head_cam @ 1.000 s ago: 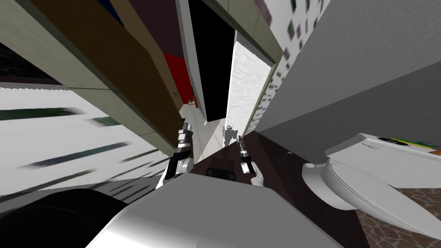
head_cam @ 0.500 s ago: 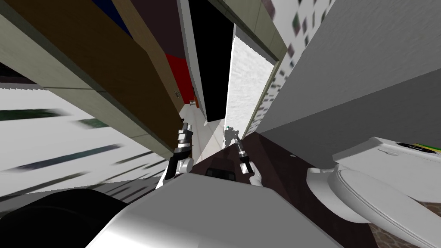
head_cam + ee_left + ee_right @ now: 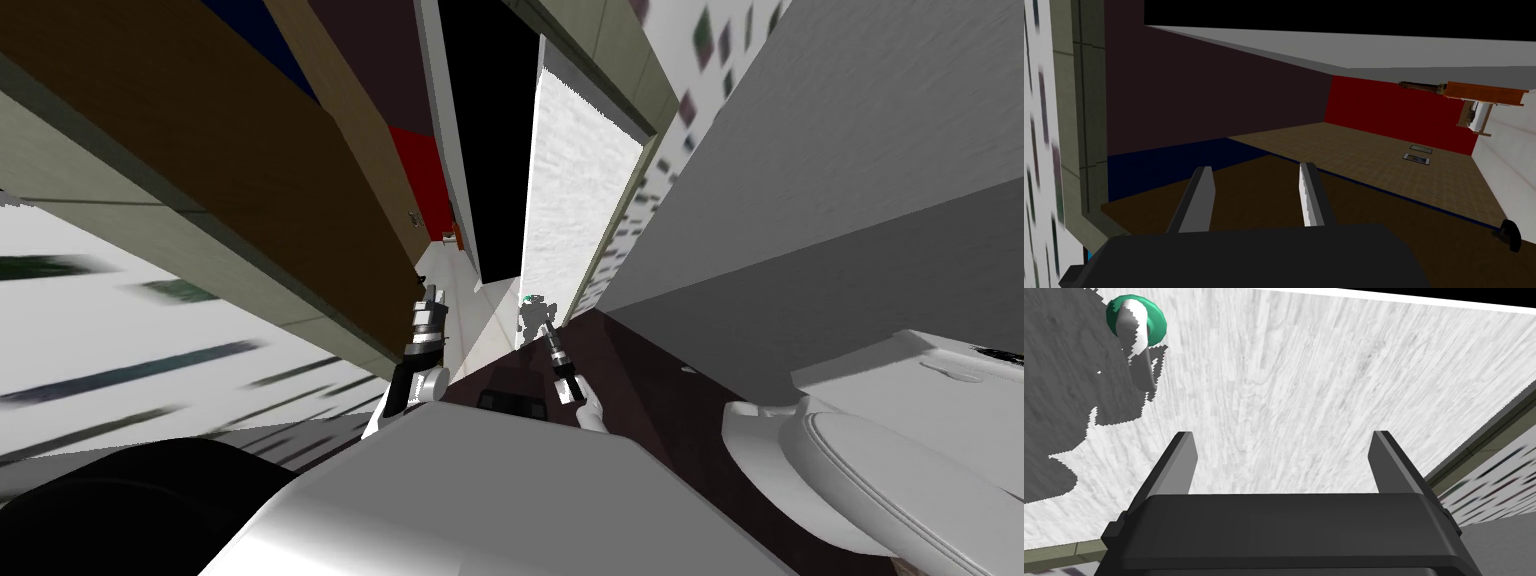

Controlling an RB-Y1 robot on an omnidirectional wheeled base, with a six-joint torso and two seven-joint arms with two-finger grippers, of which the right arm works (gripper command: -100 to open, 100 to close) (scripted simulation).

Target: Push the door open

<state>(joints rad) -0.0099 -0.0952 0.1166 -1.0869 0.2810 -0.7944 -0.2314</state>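
room: a bathroom's dark floor (image 3: 660, 400) is stretching ahead, with a toilet (image 3: 880, 470) sitting at 4 o'clock and a black area (image 3: 490, 150) showing at 12 o'clock.
door: a white, wood-grained door (image 3: 585, 200) is standing at 12 o'clock, just beside the black area, and is looking part open.
handle: a lever handle (image 3: 1136, 323) on a green base is sitting on the door's face, at about 11 o'clock of the right gripper in the head view.
right gripper: the right gripper (image 3: 1283, 435) is facing the bare door face from near. its jaws are spread wide and gripping nothing. i cannot tell if it is touching.
left gripper: the left gripper (image 3: 1255, 167) is hanging by a brown panel (image 3: 250, 170) at 10 o'clock. its jaws are parted more narrowly and are empty.
handling: the door is looking stiff, flat and smooth, so the thin blades are likely to skid. it is probably needing no grasp, only a steady push on the bare face near the handle side.
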